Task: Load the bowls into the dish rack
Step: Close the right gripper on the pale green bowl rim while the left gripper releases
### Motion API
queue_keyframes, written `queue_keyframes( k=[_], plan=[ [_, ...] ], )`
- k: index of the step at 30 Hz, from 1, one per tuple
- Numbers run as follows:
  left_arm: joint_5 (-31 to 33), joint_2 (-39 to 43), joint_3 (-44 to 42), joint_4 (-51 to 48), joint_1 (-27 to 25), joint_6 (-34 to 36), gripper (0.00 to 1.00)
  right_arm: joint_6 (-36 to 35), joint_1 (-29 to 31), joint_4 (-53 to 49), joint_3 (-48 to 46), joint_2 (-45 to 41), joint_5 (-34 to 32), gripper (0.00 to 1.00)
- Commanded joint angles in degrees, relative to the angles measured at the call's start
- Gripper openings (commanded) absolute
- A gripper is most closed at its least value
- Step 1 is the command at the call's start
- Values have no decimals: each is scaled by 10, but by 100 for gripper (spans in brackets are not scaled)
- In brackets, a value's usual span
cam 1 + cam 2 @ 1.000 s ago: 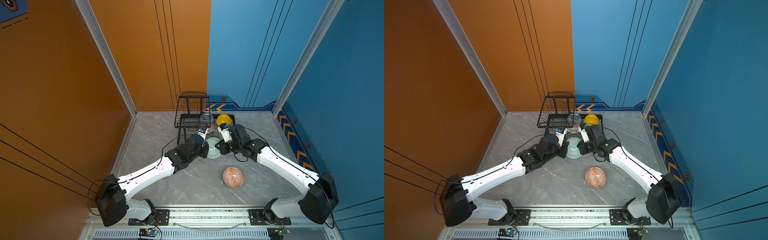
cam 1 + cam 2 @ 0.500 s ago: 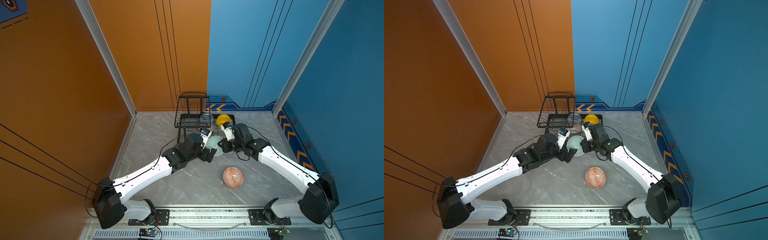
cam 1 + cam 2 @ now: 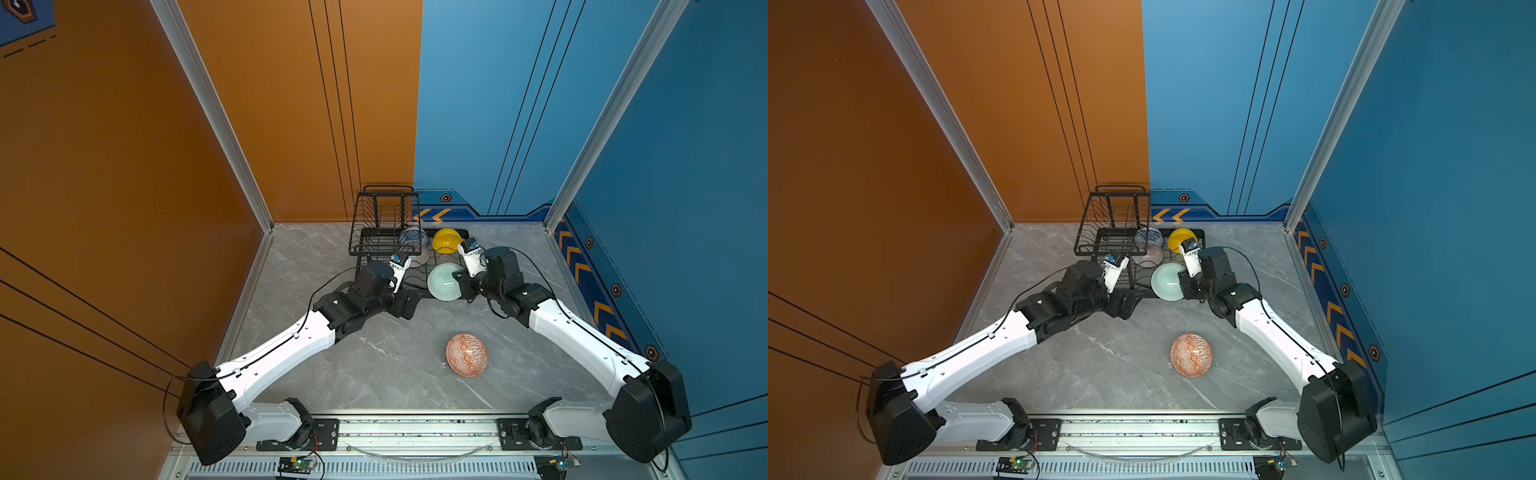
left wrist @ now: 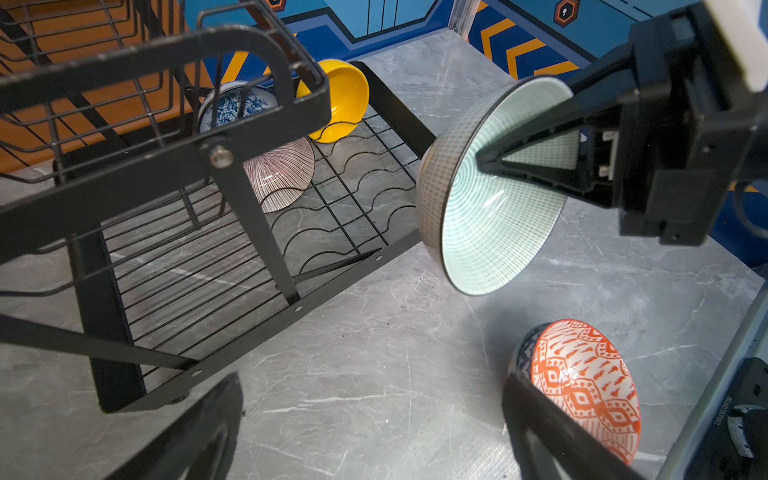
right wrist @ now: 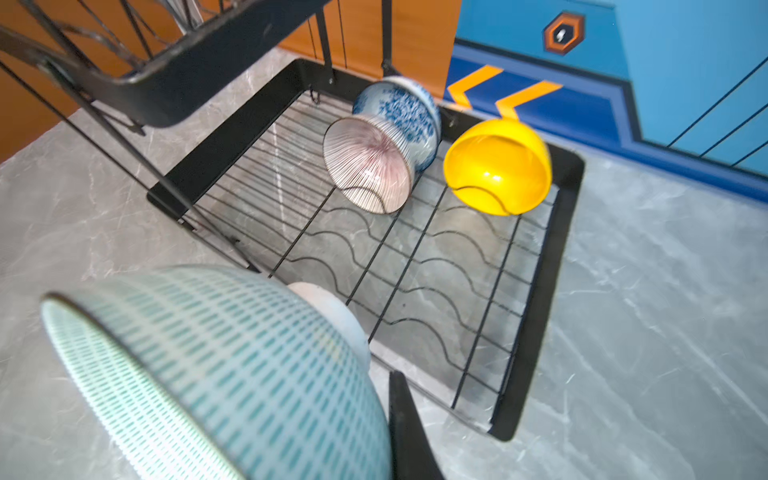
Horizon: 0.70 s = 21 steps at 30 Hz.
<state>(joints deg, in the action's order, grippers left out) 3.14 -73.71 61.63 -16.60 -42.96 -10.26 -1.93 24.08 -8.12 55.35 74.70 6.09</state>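
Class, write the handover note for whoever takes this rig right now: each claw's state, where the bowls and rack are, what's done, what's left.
Left claw: open, empty, by the front of the dish rack.
Right claw: shut on the rim of the mint bowl, held tilted near the rack's front edge.
Done: blue floral bowl, pink striped bowl, yellow bowl on the rack's lower grid.
Left: seat the mint bowl; fetch the orange patterned bowl from the table.

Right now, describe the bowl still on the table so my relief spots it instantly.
Start at the dish rack at the back of the table, then come toward the robot's base. One bowl lies alone on the marble. Only it is orange and white with a geometric pattern; the others sit in the rack or the right gripper.
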Motion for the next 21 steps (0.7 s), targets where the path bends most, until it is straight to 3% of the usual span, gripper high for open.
queue_keyframes(
  k=[1,10,13,21],
  plan=[
    [-17,9,6,-11,8,8,98,-79,-13,152,-37,-27,-5,0],
    [-36,4,2,4,15,2,98,-189,-38,276,-63,2,-50,0],
    [-43,0,1,8,16,-1,98,-239,-44,284,-55,26,-17,0],
    [-51,-1,3,9,15,-3,98,-328,-52,348,-29,104,-24,0]
  ],
)
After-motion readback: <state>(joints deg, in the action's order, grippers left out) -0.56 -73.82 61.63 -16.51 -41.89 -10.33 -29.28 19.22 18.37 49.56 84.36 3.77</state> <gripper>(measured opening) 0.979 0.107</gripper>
